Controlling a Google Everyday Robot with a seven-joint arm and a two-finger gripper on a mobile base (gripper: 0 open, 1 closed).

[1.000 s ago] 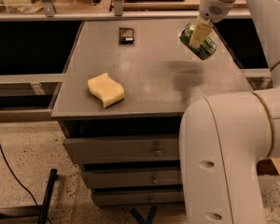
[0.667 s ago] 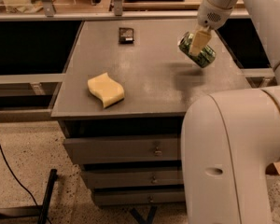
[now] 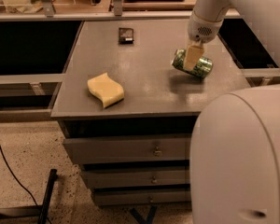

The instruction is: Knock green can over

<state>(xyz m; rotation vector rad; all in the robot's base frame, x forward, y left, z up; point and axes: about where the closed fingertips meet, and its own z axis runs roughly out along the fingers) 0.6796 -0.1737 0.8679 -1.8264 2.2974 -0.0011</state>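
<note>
The green can [image 3: 204, 67] lies almost on its side at the right of the grey table top [image 3: 144, 85], just above or on the surface, with a shadow in front of it. Its silver end points left. My gripper [image 3: 191, 64] comes down from the white arm at the upper right and is opening around the can. One tan finger [image 3: 192, 56] crosses the can's middle, and the other is hidden behind the can.
A yellow sponge [image 3: 105, 90] lies at the front left of the table. A small dark flat object [image 3: 126, 35] lies at the back. Drawers sit below the top. My white base [image 3: 242, 157] fills the lower right. A cable [image 3: 7, 164] runs on the floor at left.
The gripper has moved down and toward the front with the can. The can has tipped from tilted in the air to nearly flat near the table top.
</note>
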